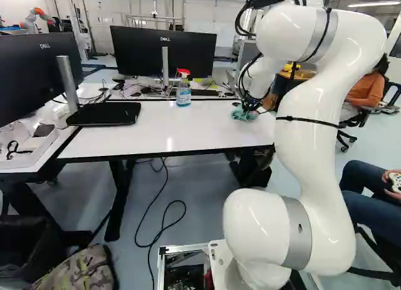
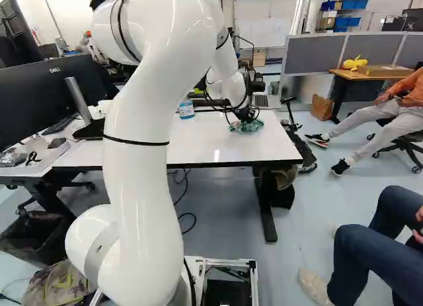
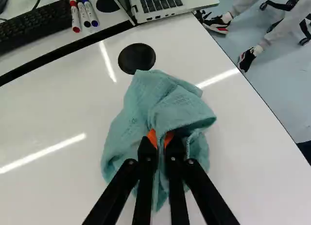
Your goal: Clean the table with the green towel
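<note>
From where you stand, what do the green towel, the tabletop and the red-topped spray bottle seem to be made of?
The towel looks like soft, matt woven cloth, perhaps cotton: it creases and folds loosely. The tabletop looks like smooth, glossy white laminate, as lights reflect in streaks. The spray bottle is probably shiny plastic, looking partly see-through.

Wrist view seemingly close above table

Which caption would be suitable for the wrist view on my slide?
The hand grips a crumpled green towel on the white table, near a black disc.
</note>
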